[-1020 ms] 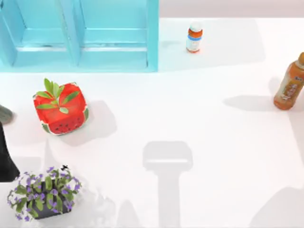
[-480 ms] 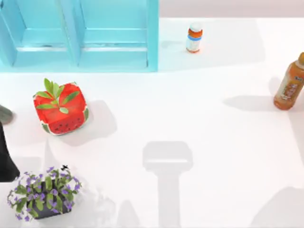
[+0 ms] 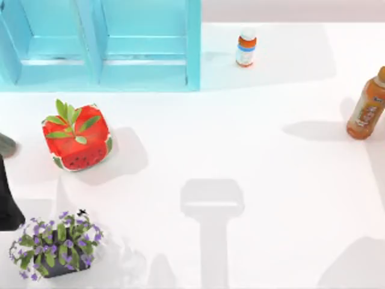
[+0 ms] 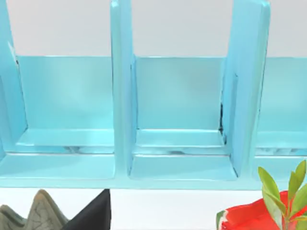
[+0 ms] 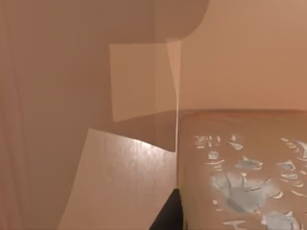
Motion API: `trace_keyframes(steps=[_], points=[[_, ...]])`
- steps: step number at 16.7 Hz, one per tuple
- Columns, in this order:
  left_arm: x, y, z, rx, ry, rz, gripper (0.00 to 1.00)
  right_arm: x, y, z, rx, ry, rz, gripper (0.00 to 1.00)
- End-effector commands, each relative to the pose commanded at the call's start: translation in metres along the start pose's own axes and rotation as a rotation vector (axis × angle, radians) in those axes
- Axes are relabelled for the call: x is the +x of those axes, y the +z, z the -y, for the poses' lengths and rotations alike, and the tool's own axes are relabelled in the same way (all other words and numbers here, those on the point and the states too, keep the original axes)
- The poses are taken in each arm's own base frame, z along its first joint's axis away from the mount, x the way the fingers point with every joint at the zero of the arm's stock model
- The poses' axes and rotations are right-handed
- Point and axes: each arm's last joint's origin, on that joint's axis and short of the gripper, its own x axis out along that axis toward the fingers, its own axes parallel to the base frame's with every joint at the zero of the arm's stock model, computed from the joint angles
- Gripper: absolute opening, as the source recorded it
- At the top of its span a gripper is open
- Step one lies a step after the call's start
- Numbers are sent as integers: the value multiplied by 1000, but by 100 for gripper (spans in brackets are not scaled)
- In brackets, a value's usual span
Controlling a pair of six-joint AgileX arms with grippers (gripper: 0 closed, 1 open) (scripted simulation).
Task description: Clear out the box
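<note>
Nothing shifting since before: watermelon pot (image 3: 76, 137), flower pot (image 3: 55, 244); gripper state untellable.

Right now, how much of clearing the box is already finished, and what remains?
Done, it seems: the turquoise box has bare compartments in the top and left wrist views. The watermelon-print planter, purple flower pot, small white bottle and orange drink bottle stand on the table. Nothing visibly remains.
</note>
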Motion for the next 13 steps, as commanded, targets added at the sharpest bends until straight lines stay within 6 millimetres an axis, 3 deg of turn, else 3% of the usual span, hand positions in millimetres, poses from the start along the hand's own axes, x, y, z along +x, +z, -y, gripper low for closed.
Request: trace_keyframes(steps=[10, 13], points=[[0, 0, 0, 0, 0, 0, 100, -1, 0, 0, 2, -2, 2, 0], [0, 0, 0, 0, 0, 0, 100, -20, 5, 4, 3, -6, 12, 0]])
